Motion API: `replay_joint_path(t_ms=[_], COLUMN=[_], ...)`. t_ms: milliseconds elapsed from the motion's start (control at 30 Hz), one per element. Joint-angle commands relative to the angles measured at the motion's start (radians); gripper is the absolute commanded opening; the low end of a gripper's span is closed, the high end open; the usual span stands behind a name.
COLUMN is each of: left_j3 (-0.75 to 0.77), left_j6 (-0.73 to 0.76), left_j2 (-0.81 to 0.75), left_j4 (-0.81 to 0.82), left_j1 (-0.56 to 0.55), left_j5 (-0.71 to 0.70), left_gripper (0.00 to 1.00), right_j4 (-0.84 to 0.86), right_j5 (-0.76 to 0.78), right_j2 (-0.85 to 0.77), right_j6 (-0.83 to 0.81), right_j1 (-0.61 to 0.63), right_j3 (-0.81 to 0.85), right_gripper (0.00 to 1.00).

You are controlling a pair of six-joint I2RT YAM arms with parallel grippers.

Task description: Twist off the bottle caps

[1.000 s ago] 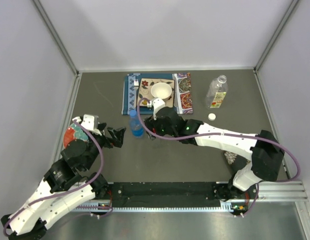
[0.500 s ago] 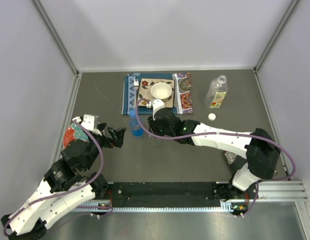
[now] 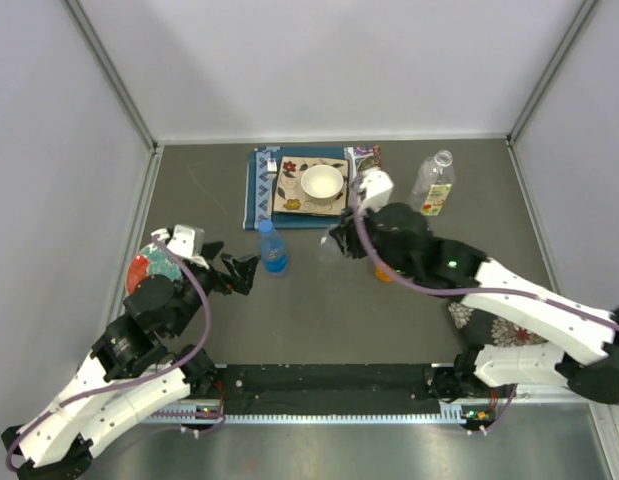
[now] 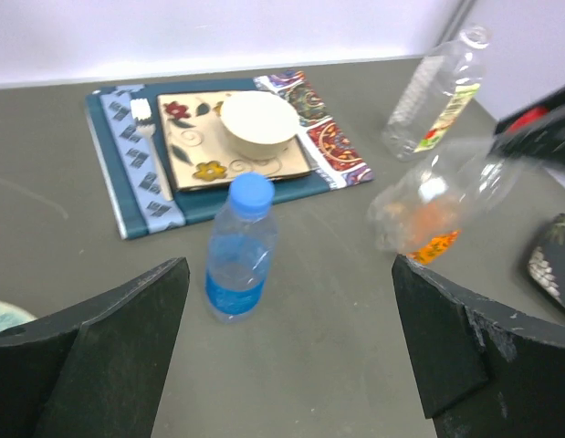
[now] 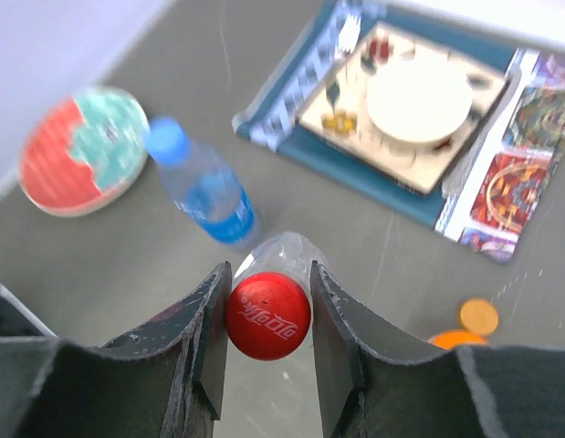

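Note:
My right gripper point(image 5: 269, 285) is shut on the red cap point(image 5: 267, 316) of a clear bottle point(image 5: 291, 251) that hangs under it. In the top view the right gripper point(image 3: 337, 242) is mid-table, right of the blue-capped bottle point(image 3: 273, 250). The left wrist view shows the held bottle point(image 4: 437, 205) blurred and tilted. My left gripper point(image 4: 291, 265) is open and empty, just short of the upright bottle with the blue cap point(image 4: 252, 191); it also shows in the top view point(image 3: 236, 272). A small orange bottle stands on the table. The white cap is hidden.
A blue placemat point(image 3: 259, 190) at the back holds a patterned plate point(image 3: 289, 192), a white bowl point(image 3: 322, 182) and a fork. An uncapped clear bottle point(image 3: 432, 185) stands back right. A red-and-teal plate point(image 3: 149, 268) lies far left. A dark patterned object point(image 3: 469, 318) lies right.
My right arm has swung right and back, away from the blue-capped bottle, carrying the red-capped bottle with it. My left gripper has edged slightly toward the blue-capped bottle.

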Motion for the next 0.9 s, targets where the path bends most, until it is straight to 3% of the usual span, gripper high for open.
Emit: replay_joint_path(t_ms=[0,100,333,467,600,867], left_j3=[0.068,0.171,0.285,0.299,0.268,0.242], left_j6=[0.017,0.000,-0.072,-0.138,-0.178,-0.145], left_j2=[0.087,0.185,0.334,0.392,0.414,0.435], left_j4=[0.168,0.181,0.376,0.483,0.591,0.562], left_j1=[0.004,0.004,0.069,0.139,0.162,0.162], left_j5=[0.170,0.257,0.679,0.987,1.176,1.212], left_gripper=[0.99,0.99,0.99,0.99,0.99,0.99], right_j4=[-0.103,-0.131,-0.062,-0.025,0.043,0.188], right_j5=[0.056,-0.039,-0.317,-0.418,-0.492,-0.636], right_j2=[-0.110,-0.147,-0.259,-0.309,-0.346,-0.357], right_j6=[0.020,0.080,0.177,0.198,0.215,0.261], right_j1=[0.005,-0.015,-0.086,-0.101,-0.101,-0.106], right_j3=[0.139,0.172,0.123,0.101,0.089,0.038], right_gripper=[0.02,0.00,0.00,0.00,0.00,0.00])
